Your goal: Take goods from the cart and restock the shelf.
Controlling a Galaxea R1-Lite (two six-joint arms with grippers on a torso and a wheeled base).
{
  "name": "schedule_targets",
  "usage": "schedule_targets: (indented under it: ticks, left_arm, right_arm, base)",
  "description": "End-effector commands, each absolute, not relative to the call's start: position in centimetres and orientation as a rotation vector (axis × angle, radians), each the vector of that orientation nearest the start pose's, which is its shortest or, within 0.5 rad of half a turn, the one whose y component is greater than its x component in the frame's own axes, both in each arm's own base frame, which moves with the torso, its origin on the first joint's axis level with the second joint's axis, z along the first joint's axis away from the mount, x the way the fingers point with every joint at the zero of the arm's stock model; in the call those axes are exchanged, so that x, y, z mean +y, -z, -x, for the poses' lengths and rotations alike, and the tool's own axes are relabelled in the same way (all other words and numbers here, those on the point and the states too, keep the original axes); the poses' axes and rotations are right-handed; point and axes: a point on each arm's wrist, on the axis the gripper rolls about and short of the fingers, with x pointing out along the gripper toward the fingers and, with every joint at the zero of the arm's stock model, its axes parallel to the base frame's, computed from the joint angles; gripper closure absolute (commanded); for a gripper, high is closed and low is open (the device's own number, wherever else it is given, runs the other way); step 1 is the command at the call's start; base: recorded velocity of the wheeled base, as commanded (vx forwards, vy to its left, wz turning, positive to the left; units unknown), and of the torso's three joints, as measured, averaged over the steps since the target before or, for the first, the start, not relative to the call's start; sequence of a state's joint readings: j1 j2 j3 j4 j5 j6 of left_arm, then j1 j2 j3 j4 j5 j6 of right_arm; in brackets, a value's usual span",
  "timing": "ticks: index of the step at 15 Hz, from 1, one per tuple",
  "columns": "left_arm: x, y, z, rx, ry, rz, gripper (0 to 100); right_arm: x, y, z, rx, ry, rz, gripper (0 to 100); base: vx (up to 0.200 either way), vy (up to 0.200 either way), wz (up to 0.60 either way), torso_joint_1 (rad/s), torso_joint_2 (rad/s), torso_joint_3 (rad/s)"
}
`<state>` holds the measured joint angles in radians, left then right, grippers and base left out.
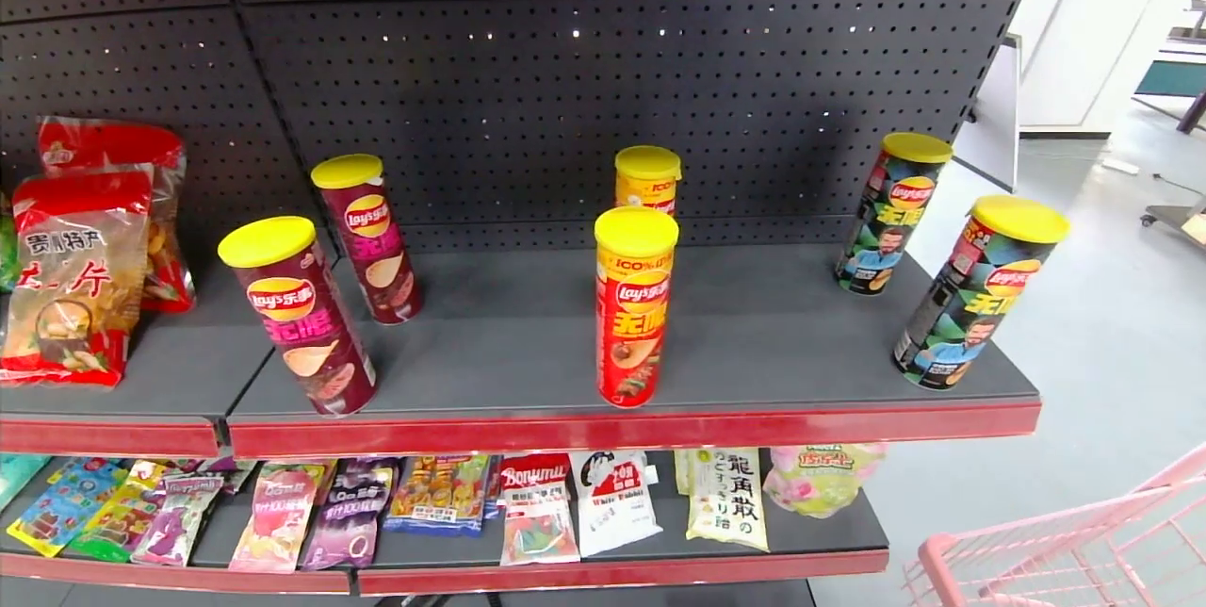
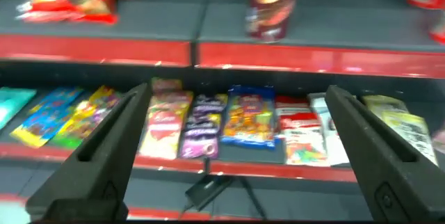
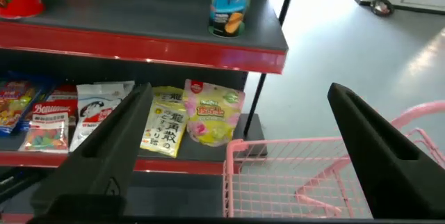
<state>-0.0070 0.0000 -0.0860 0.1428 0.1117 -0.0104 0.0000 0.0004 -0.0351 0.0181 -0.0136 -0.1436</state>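
The dark shelf (image 1: 754,343) with a red front lip carries several chip cans: two maroon cans (image 1: 300,315) at the left, two red-and-yellow cans (image 1: 633,305) in the middle, two dark patterned cans (image 1: 980,291) at the right. A pink wire cart (image 1: 1065,546) stands low at the right, also the cart (image 3: 313,175) in the right wrist view. My left gripper (image 2: 233,154) is open in front of the lower shelf's snack packets, holding nothing. My right gripper (image 3: 236,154) is open above the cart's rim, near the shelf's right end, with nothing between its fingers.
Red snack bags (image 1: 75,277) lean at the shelf's left. The lower shelf (image 1: 622,565) holds a row of flat candy and snack packets (image 1: 537,503). Open grey floor (image 1: 1112,324) lies to the right of the shelf unit.
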Motion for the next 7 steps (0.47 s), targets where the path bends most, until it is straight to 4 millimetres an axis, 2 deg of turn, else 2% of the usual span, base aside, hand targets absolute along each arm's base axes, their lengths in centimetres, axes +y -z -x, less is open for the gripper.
schedule_targets:
  ticks: [1, 7]
  left_arm:
    - [0.27, -8.44, 3.01, 0.058, -0.108, 0.007, 0]
    - [0.30, -8.46, 3.01, 0.056, -0.122, 0.012, 0]
  right_arm:
    - [-0.03, -8.33, 2.56, -0.016, 0.012, 0.144, 0]
    - [-0.04, -8.33, 2.56, -0.016, 0.017, 0.172, 0]
  base:
    - [0.000, 0.000, 0.00, 0.000, 0.00, 0.000]
    - [0.000, 0.000, 0.00, 0.000, 0.00, 0.000]
